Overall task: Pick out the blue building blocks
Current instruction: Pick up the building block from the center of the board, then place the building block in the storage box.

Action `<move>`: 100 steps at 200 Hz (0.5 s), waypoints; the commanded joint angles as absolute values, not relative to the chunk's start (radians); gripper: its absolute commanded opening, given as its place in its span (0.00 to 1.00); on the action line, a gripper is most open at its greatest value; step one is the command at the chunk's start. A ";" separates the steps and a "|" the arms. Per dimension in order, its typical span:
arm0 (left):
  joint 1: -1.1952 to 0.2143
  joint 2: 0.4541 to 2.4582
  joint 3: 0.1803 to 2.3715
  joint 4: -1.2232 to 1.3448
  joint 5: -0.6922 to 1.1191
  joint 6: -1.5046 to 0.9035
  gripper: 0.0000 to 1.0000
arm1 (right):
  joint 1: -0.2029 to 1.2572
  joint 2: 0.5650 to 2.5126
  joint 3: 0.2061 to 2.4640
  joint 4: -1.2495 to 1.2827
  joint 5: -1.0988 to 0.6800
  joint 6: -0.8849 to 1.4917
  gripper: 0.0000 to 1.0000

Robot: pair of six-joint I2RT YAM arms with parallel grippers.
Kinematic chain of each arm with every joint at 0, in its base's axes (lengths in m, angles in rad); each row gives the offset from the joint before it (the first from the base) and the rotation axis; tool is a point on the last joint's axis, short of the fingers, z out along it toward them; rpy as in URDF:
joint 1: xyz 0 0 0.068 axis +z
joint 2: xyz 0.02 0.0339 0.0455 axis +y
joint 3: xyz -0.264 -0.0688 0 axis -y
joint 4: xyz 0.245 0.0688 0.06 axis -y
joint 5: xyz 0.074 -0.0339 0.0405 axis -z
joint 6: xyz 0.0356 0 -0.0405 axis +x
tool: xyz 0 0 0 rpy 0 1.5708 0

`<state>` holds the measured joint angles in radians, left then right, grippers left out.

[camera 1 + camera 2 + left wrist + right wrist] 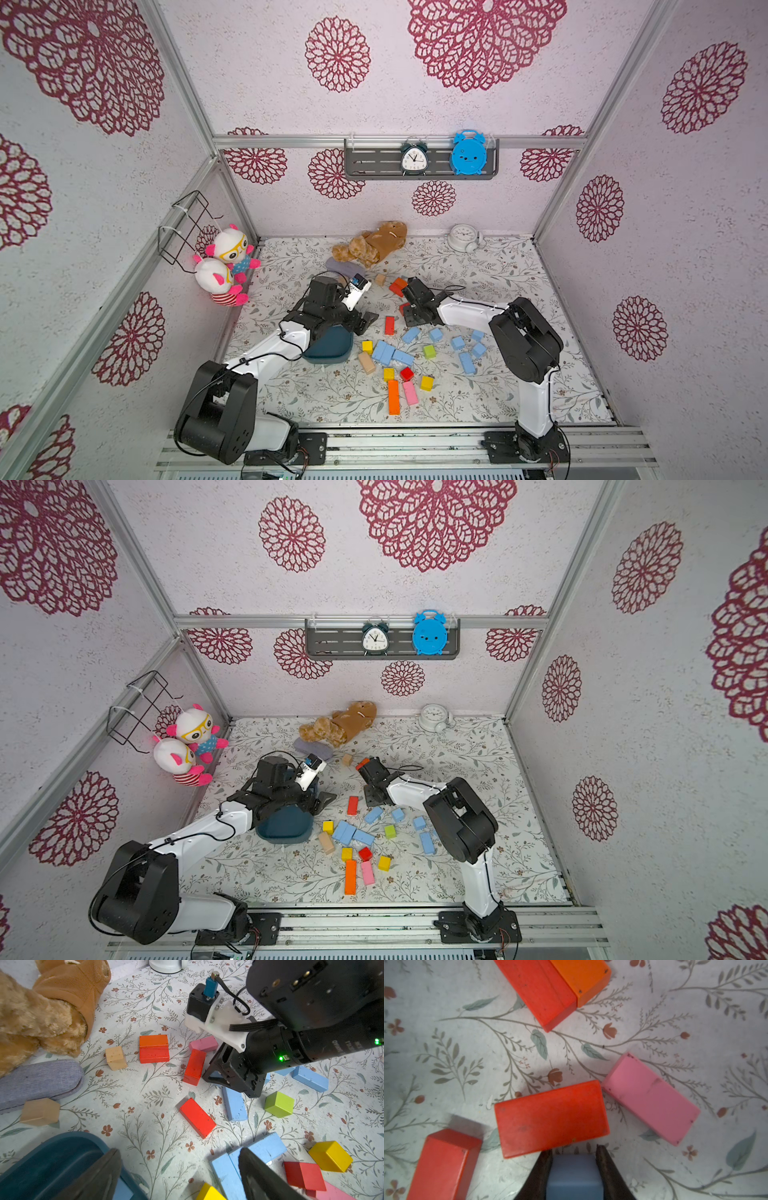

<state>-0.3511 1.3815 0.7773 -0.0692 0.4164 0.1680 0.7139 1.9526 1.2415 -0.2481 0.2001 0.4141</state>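
A blue block (pixel 574 1176) is clamped between the jaws of the right gripper (pixel 574 1150), just beside a red brick (pixel 552 1118). The jaws of the left gripper (pixel 178 1152) are spread wide.

Reaches with the left arm (pixel 268 351) across the dark teal tray (pixel 328 353), forearm low over it, wrist lifted above its far edge. Holds the left gripper (pixel 368 322) spread wide just past the tray's far right corner. Folds the right arm (pixel 467 309) sharply at the elbow well to the right of the tray, forearm aimed back towards it. Points the right gripper (pixel 574 1148) down beyond the tray's far right corner, fingers (pixel 542 1169) clamped on a blue building block (pixel 574 1175).
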 commanded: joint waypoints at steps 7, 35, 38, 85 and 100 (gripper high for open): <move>-0.360 1.316 0.731 0.048 0.494 0.250 0.92 | 0.721 1.786 1.129 -0.055 0.047 0.469 0.18; -0.383 1.264 0.656 0.167 0.519 0.391 0.92 | 0.721 1.687 0.986 0.255 -0.178 0.569 0.18; -0.386 1.261 0.648 0.183 0.518 0.403 0.91 | 0.721 1.683 0.976 0.283 -0.199 0.581 0.18; -0.401 1.284 0.579 0.339 0.474 0.504 0.89 | 0.721 1.649 0.869 0.579 -0.386 0.724 0.19; -0.407 1.300 0.571 0.365 0.467 0.521 0.87 | 0.722 1.656 0.859 0.627 -0.422 0.748 0.19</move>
